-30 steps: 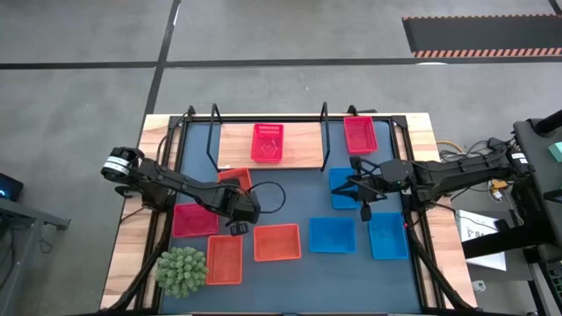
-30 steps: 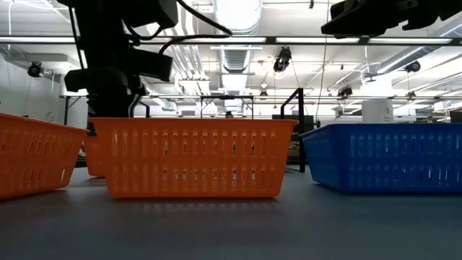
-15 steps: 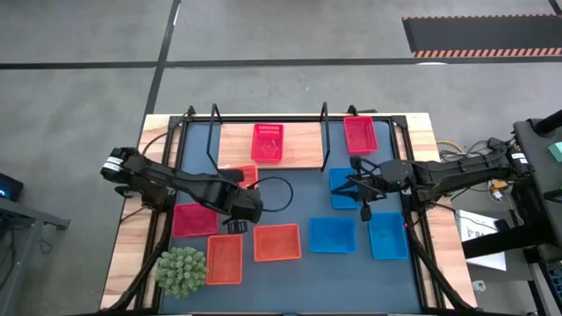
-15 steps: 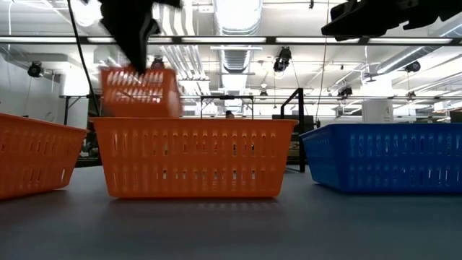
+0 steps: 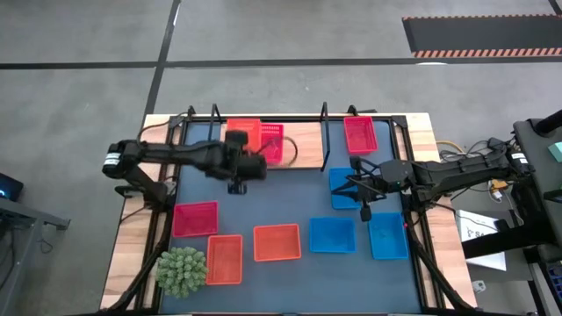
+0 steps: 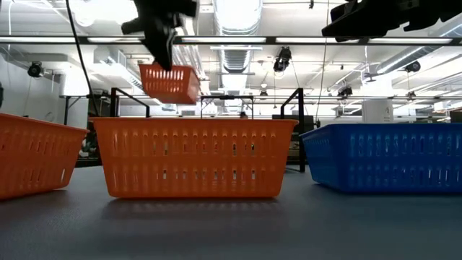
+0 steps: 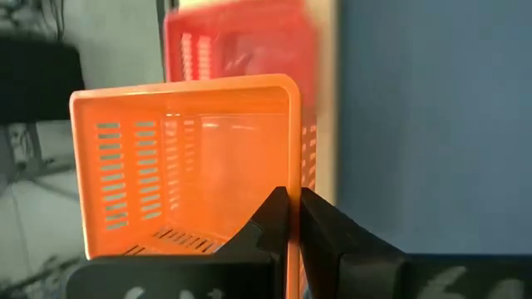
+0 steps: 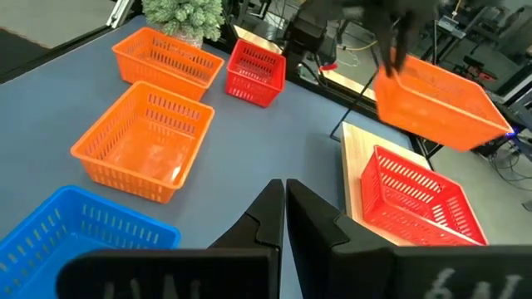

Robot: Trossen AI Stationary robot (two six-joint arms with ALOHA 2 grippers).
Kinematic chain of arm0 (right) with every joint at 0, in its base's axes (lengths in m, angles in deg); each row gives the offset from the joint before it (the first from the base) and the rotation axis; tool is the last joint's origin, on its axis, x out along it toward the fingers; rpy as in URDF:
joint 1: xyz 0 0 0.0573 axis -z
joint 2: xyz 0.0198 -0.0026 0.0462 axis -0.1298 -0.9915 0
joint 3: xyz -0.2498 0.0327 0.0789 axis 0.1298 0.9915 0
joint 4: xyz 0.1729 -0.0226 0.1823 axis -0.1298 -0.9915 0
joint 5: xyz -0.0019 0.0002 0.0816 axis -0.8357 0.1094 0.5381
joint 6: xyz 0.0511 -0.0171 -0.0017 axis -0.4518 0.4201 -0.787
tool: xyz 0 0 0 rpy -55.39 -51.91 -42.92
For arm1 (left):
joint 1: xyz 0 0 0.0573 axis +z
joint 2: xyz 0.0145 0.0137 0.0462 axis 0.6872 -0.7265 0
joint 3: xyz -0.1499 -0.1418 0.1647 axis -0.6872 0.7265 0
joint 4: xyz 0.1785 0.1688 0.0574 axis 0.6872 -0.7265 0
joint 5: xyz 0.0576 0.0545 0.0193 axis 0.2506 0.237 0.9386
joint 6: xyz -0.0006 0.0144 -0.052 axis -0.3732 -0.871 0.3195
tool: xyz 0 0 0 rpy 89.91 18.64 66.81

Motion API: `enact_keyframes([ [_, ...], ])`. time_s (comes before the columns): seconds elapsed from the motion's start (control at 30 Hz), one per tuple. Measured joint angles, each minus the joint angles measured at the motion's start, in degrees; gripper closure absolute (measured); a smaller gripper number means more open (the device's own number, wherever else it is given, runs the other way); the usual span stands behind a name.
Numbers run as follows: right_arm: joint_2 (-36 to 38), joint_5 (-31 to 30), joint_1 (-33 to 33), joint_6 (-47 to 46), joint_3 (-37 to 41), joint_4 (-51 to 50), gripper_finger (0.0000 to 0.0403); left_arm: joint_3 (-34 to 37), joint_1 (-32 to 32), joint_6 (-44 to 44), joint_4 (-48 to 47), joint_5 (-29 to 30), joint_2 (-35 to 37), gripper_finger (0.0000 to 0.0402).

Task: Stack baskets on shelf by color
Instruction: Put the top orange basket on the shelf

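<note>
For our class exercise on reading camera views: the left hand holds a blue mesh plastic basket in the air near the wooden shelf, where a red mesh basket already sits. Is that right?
Not quite. The basket in the left hand is an orange mesh plastic basket, not blue; the left wrist view shows the fingers shut on its rim. The rest holds: it hangs in the air near the light wooden shelf, where a red mesh basket already sits.

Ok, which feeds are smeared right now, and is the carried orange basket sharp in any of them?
Left wrist view: the orange basket is crisp, the red basket behind it smeared. Right wrist view: the left arm above the basket is blurred. Low and high views: basket fairly sharp.
</note>
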State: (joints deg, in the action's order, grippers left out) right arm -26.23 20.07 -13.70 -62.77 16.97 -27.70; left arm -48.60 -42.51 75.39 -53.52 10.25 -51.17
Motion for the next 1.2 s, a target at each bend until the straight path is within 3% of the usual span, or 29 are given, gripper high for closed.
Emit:
enact_keyframes([
  [0.3, 0.00, 0.00, -0.01, 0.12, 0.04, 0.00, 0.0394, 5.74, 10.58, -5.92, 5.71, -0.69, 0.00, 0.0401],
  [0.57, 0.02, 0.00, 0.00, 0.13, 0.07, -0.01, 0.0394, 9.85, 11.92, -8.73, 10.62, -2.49, 0.00, 0.0401],
  [0.77, 0.02, 0.00, 0.00, 0.15, 0.07, -0.01, 0.0394, 12.25, 11.90, -7.60, 12.76, -7.04, -0.12, 0.0402],
  [1.2, 0.02, 0.00, -0.01, -0.14, 0.07, -0.02, 0.0394, 15.94, 12.49, -7.68, 13.86, -8.09, -0.20, 0.0402],
])
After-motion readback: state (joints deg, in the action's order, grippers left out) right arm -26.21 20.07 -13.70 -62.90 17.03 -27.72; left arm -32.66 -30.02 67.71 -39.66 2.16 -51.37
